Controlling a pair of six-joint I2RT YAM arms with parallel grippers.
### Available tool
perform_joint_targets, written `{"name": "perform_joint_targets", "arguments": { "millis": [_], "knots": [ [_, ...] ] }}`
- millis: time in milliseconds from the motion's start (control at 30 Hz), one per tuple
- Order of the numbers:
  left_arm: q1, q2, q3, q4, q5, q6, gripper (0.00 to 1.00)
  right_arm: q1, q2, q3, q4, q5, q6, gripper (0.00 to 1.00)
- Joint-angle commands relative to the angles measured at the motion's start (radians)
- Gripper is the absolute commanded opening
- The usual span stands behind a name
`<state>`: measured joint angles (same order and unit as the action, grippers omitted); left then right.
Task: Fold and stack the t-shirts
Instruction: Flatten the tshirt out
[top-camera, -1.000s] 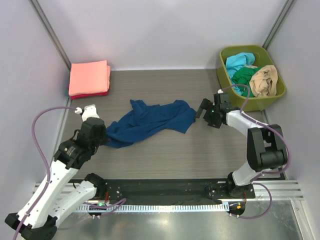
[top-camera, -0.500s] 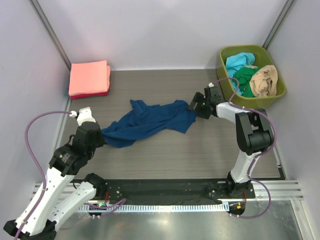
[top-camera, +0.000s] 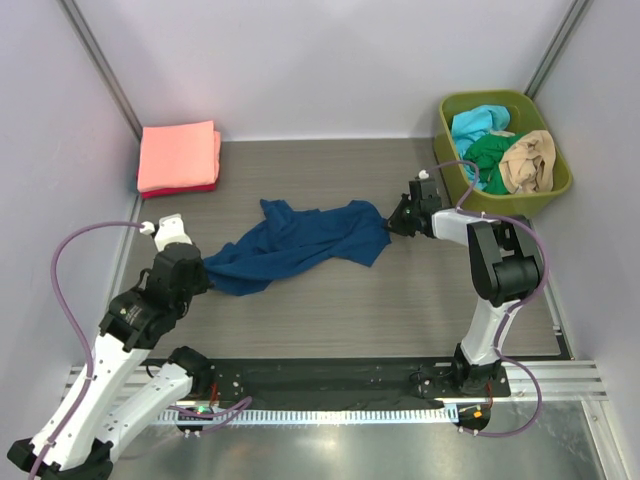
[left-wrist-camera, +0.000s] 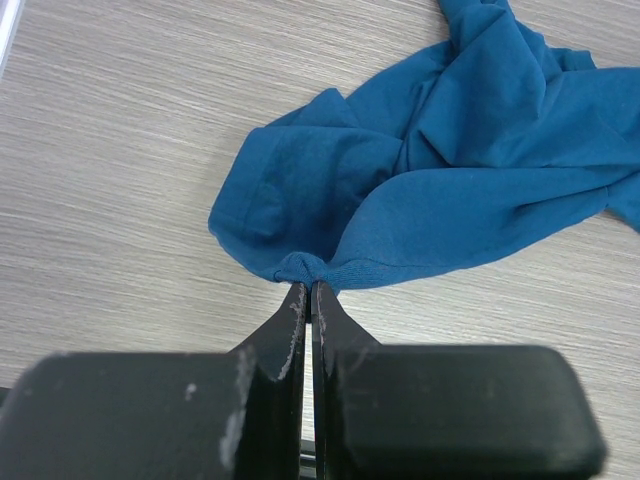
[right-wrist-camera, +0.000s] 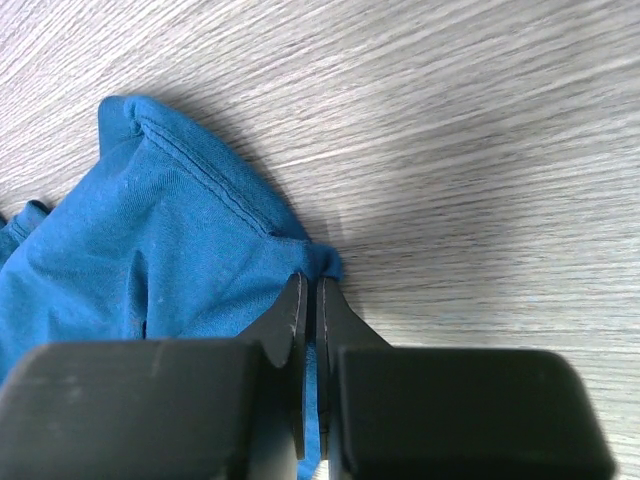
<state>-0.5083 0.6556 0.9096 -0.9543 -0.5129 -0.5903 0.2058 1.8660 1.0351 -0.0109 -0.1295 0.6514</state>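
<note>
The blue t-shirt (top-camera: 300, 243) lies crumpled and stretched out on the table (top-camera: 330, 300), strung between the two hands. The left hand (left-wrist-camera: 308, 290) is clenched on a small bunched fold at the shirt's nearest edge, its fingers pressed together with cloth pinched at the tips. The rest of the shirt spreads away in front of it. The right hand (right-wrist-camera: 309, 285) grips the opposite end the same way, fingers closed on a hemmed corner, with the cloth running off to its left and bare table to its right.

Well beyond the left hand, in the far corner, a folded salmon-pink tee (top-camera: 178, 155) sits on top of a folded red tee (top-camera: 200, 187). Near the right hand, just behind it, an olive-green bin (top-camera: 450, 150) holds a cyan tee (top-camera: 478, 122), a green tee (top-camera: 490, 150) and a tan tee (top-camera: 528, 160), all loosely heaped.
</note>
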Motion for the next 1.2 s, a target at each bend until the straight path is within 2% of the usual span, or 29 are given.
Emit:
{"name": "perform_joint_targets", "arguments": {
  "millis": [0, 167, 267, 400, 533, 667, 700, 733, 767, 867, 1033, 1167],
  "knots": [
    [0.002, -0.004, 0.000, 0.035, -0.033, 0.010, 0.00, 0.004, 0.001, -0.035, -0.054, 0.019, -0.018, 0.01],
    [0.002, -0.020, 0.015, 0.023, -0.038, 0.004, 0.00, 0.006, -0.120, -0.033, -0.122, 0.040, -0.029, 0.01],
    [0.001, -0.034, 0.057, 0.005, -0.038, 0.000, 0.00, 0.006, -0.253, -0.015, -0.204, 0.070, -0.048, 0.01],
    [0.002, -0.037, 0.158, -0.032, -0.047, 0.000, 0.00, 0.006, -0.453, 0.034, -0.332, 0.106, -0.067, 0.01],
    [0.002, -0.031, 0.265, -0.057, -0.047, 0.003, 0.00, 0.006, -0.563, 0.095, -0.441, 0.113, -0.082, 0.01],
    [0.001, -0.036, 0.308, -0.069, -0.033, -0.002, 0.00, 0.006, -0.640, 0.091, -0.507, 0.117, -0.088, 0.03],
    [0.002, -0.042, 0.310, -0.080, -0.033, -0.002, 0.00, 0.006, -0.652, 0.051, -0.526, 0.114, -0.082, 0.11],
    [0.002, -0.045, 0.311, -0.087, -0.036, -0.002, 0.00, 0.006, -0.688, 0.024, -0.534, 0.108, -0.076, 0.26],
    [0.002, -0.048, 0.304, -0.096, -0.042, 0.000, 0.00, 0.006, -0.705, -0.009, -0.540, 0.108, -0.065, 0.53],
    [0.002, -0.080, 0.276, -0.129, -0.064, 0.000, 0.00, 0.006, -0.789, -0.156, -0.544, 0.171, -0.039, 0.81],
    [-0.001, -0.129, 0.155, -0.121, -0.041, -0.019, 0.00, 0.006, -0.786, -0.300, -0.515, 0.186, -0.035, 0.82],
    [0.001, -0.149, 0.124, -0.078, -0.032, 0.001, 0.00, 0.006, -0.720, -0.362, -0.437, 0.151, -0.021, 0.73]
  ]
}}
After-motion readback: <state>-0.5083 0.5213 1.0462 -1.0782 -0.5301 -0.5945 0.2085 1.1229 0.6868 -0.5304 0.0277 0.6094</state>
